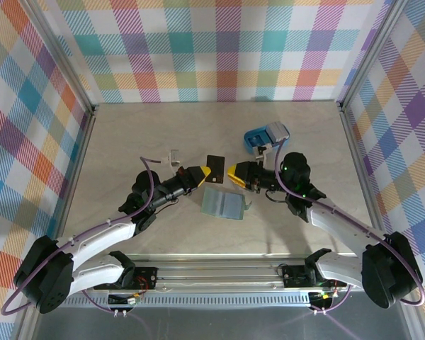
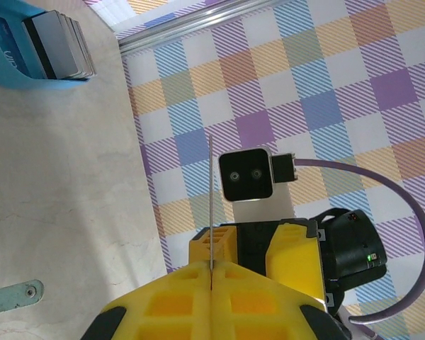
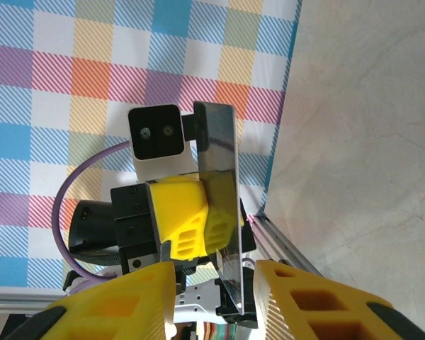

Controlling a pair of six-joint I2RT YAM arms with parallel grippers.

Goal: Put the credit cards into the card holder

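The left pincer [image 1: 204, 171] is clamped on one thin, stiff, dark-grey rectangular credit card [image 1: 214, 167]. In the left wrist view its yellow fingers [image 2: 170, 304] are pressed together, and the credit card [image 2: 210, 198] stands edge-on out of them. The right pincer [image 1: 230, 172] faces it from the right. In the right wrist view its jaws stand apart on both sides of the card's free end [image 3: 218, 156], and I see no contact there.

This looks like a hand-over of the card in the air, well above the small flat sage-green card holder of soft material [image 1: 223, 204], which lies on the pale tabletop [image 1: 127, 134] a little nearer than the two pincers. To do it well, I think the left pincer should draw back straight, along the plane of the card, so that it does not twist the card. The right grip must hold firm. Then the card's edge has to be lined up with a slot pocket, at a low angle.

Both arms reach forward and inward, with the forearms low and the wrists turned toward each other. The other cards [image 1: 276, 131] stand in the bright blue plastic tray [image 1: 253, 138], farther and to the right.
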